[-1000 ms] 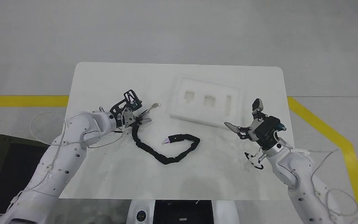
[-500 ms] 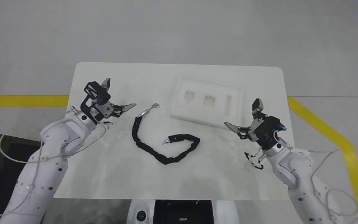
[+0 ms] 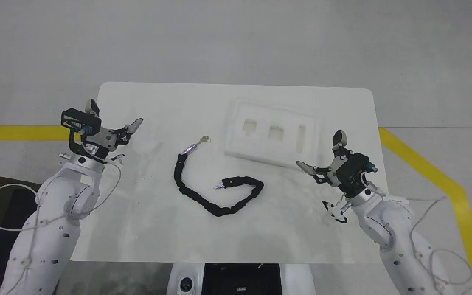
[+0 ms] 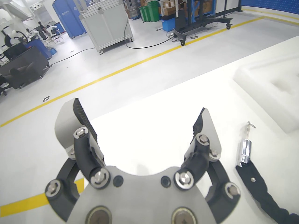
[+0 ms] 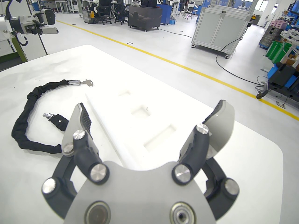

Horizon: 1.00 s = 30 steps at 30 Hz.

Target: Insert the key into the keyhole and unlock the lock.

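Key (image 3: 204,138) sits plugged into the chain lock's (image 3: 214,203) silver end mid-frame on the desk (image 3: 147,228), other end loose, probably why left tool (image 4: 140,108) and right tool (image 5: 151,108) hang wide open, empty.

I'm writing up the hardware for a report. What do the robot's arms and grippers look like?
The left arm and right arm have white shells, with thin pale cables looping alongside. The left gripper and right gripper each have a grey metal plate, black linkages with silver bolts, and two silver fingers with black ribbed pads.
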Available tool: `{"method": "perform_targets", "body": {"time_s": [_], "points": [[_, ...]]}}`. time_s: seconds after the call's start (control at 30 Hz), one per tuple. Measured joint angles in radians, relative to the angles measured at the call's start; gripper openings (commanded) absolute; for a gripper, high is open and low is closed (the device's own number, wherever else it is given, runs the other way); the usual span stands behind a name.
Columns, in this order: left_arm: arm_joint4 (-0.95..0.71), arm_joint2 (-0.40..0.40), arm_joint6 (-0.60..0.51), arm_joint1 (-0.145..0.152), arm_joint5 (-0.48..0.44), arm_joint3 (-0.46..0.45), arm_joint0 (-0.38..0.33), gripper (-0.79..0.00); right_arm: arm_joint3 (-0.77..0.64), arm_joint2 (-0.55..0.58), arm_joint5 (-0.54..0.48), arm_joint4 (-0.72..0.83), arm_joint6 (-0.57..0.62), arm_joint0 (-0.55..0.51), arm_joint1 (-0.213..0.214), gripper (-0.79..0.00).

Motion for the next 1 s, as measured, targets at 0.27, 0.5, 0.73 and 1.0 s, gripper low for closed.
{"method": "perform_targets", "body": {"time_s": [0.27, 0.5, 0.73, 1.0], "points": [[-0.026, -0.014, -0.059, -0.007, 0.005, -0.003, -0.013, -0.001, 0.000, 0.000, 0.000, 0.000, 0.000, 0.000, 0.000, 0.000], [-0.026, -0.014, -0.058, -0.007, 0.005, -0.003, -0.013, -0.001, 0.000, 0.000, 0.000, 0.000, 0.000, 0.000, 0.000, 0.000], [-0.026, -0.013, -0.058, -0.007, 0.005, -0.003, -0.013, -0.001, 0.000, 0.000, 0.000, 0.000, 0.000, 0.000, 0.000, 0.000], [-0.026, -0.013, -0.058, -0.007, 0.005, -0.003, -0.013, -0.001, 0.000, 0.000, 0.000, 0.000, 0.000, 0.000, 0.000, 0.000]]}}
